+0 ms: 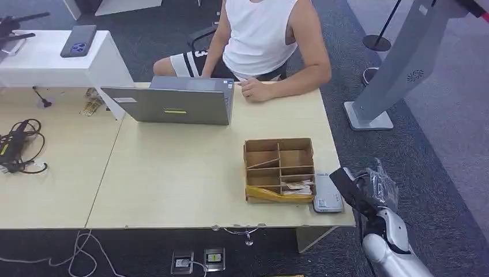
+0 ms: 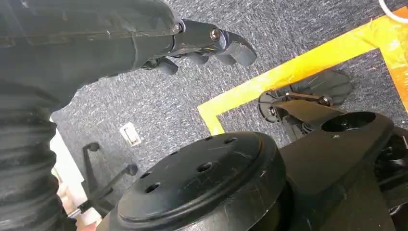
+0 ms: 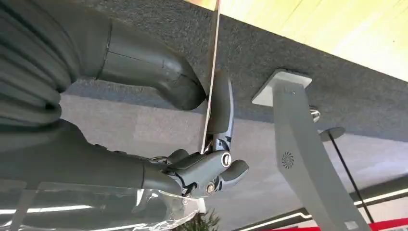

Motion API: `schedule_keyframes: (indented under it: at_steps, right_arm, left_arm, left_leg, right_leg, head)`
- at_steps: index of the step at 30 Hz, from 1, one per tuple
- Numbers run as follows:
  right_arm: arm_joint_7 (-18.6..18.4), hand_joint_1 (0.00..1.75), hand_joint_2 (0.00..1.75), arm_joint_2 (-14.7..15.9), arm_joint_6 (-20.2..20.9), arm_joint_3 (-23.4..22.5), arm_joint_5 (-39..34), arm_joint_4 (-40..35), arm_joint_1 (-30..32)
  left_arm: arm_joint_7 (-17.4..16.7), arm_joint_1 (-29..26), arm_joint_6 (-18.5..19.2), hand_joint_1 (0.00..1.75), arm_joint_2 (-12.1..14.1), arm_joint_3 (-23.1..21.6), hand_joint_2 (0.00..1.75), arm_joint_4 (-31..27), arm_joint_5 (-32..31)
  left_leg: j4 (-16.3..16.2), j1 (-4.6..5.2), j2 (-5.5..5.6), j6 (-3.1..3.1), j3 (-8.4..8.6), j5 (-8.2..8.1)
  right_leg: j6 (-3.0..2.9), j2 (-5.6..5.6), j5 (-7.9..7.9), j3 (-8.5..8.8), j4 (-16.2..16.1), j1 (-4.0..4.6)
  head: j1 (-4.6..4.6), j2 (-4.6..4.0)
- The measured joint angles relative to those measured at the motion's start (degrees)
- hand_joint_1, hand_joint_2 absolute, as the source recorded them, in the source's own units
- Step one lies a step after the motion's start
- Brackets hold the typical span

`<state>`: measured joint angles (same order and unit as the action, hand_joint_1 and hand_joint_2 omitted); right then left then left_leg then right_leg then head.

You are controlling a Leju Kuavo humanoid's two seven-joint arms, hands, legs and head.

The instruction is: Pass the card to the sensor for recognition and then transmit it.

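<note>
My right hand hovers just off the table's near right corner, pinching a thin dark card between thumb and a finger. In the right wrist view the card shows edge-on, upright in the right hand. A small grey sensor lies flat on the table's corner, right beside the card's tip and against a brown cardboard divider box. The left hand hangs over grey carpet with its fingers loosely bent and nothing in it.
A person sits at the far side behind a grey laptop. A phone lies on a white stand, cables at far left. A grey kiosk post stands right of the wooden table.
</note>
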<state>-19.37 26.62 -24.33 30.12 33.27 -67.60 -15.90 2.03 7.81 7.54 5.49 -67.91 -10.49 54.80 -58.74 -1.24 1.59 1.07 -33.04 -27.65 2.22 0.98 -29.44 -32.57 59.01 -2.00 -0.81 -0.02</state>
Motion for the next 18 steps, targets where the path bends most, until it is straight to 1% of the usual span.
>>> schedule_keyframes:
  at_steps: [10, 18]
  right_arm:
    - [-0.41, 1.75, 1.75, 0.04, 0.00, 0.04, -0.09, -0.17, -0.13]
    - [1.05, 1.75, 1.75, -0.18, 1.60, 0.98, 0.24, -1.20, -0.12]
  left_arm:
    - [0.00, 0.00, 0.00, 0.00, 0.00, 0.00, 1.75, 0.00, -0.09]
    - [0.00, 0.01, 0.00, 0.00, 0.00, -0.02, 1.75, 0.00, -0.24]
  left_leg:
    - [0.00, 0.00, 0.00, 0.00, 0.00, 0.00]
    - [0.00, 0.00, 0.00, 0.00, 0.00, 0.00]
  right_leg:
    - [0.00, 0.00, 0.00, 0.00, 0.00, 0.00]
    - [0.00, 0.00, 0.00, 0.00, 0.00, 0.00]
  head:
    - [0.00, 0.00]
    - [0.04, 0.00]
